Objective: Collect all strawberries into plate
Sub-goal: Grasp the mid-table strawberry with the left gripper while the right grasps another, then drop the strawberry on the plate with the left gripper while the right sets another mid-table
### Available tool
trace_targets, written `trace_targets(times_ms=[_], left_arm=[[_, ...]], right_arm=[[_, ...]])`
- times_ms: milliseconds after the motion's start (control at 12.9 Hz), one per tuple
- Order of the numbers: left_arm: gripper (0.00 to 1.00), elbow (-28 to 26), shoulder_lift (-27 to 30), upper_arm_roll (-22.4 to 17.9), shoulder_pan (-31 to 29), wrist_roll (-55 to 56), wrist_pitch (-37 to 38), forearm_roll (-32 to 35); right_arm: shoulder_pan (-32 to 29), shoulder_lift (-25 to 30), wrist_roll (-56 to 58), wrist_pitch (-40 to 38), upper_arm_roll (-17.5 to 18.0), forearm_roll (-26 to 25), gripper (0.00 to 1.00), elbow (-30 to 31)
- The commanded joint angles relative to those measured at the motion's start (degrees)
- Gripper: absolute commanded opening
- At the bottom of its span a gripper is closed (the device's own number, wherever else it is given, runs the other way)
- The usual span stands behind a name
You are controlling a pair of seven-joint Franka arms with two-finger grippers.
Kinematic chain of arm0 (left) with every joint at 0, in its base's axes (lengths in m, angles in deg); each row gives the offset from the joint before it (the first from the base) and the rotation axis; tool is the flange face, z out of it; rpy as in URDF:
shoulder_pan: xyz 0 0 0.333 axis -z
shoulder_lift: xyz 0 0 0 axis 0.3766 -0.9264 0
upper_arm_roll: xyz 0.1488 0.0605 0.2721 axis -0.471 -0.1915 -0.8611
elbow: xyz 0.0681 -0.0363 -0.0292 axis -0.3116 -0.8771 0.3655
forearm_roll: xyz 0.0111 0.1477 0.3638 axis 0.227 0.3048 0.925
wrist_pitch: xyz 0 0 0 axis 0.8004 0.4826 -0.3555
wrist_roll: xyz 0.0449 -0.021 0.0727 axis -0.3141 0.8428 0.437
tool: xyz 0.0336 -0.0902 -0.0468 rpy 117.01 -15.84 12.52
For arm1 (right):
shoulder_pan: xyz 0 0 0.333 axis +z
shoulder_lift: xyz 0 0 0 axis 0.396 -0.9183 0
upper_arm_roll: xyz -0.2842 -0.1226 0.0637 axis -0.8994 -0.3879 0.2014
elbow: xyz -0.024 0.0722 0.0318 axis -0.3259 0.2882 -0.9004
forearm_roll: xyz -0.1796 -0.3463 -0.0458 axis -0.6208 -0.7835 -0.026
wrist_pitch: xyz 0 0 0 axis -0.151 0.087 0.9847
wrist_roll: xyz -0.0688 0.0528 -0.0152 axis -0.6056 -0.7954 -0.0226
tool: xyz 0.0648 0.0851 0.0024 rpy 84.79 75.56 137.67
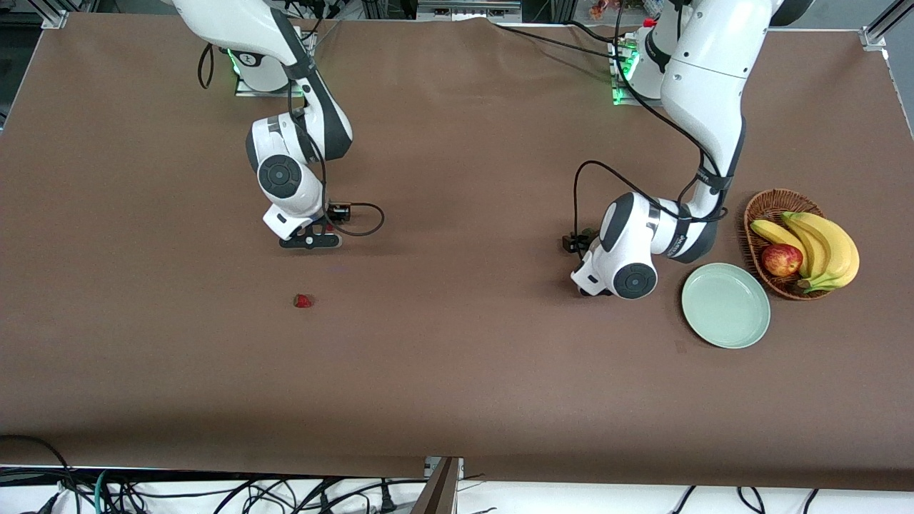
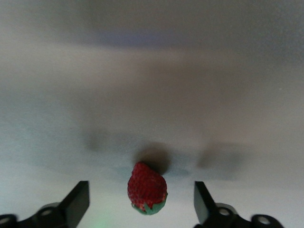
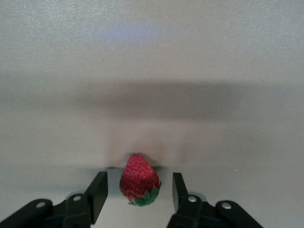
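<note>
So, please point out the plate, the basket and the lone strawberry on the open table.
plate (image 1: 725, 305), front view, its flat middle.
basket (image 1: 761, 207), front view, its woven rim.
strawberry (image 1: 303, 301), front view, its red body.

Plate (image 1: 725, 305) toward left arm's end of table, just beside basket (image 1: 764, 214), nearer camera. Bananas (image 1: 821, 246), apple (image 1: 781, 260) in basket. One strawberry (image 1: 303, 301) toward right arm's end, well apart from plate.
</note>
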Motion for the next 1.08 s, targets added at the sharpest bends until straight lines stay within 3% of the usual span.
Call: trace_targets(times_ms=[0,155,387,542,851,1006], left_arm=[[0.76,-2.99,2.13,-0.49,0.66,0.43,-1.74,-1.22],[0.50,-2.90,2.13,-0.49,0.84,0.43,-1.74,-1.21],[0.35,-2.91,2.13,-0.49,0.75,0.43,-1.74,-1.22],[0.29,-2.90,2.04,-0.40,0.75,0.43,-1.74,-1.22],[0.21,-2.03,2.13,-0.32,-1.35,-0.62,-1.13,-1.22],[0.21,-0.11,2.57,-0.49,-3.37,-4.72,-0.08,-1.22]], right_arm=[[-0.06,-0.05,1.06,1.92,0.23,1.57,0.57,0.89],[-0.06,0.12,1.06,1.92,0.23,1.57,0.34,0.89],[0.03,0.91,0.88,1.14,0.49,1.57,0.05,-0.33],[0.21,-0.05,0.36,-2.28,1.37,2.87,0.01,-5.15],[0.56,-5.75,-7.35,-13.08,4.27,8.33,0.01,-21.57],[0.91,-10.40,-13.68,-13.72,7.94,8.77,0.02,-30.01]])
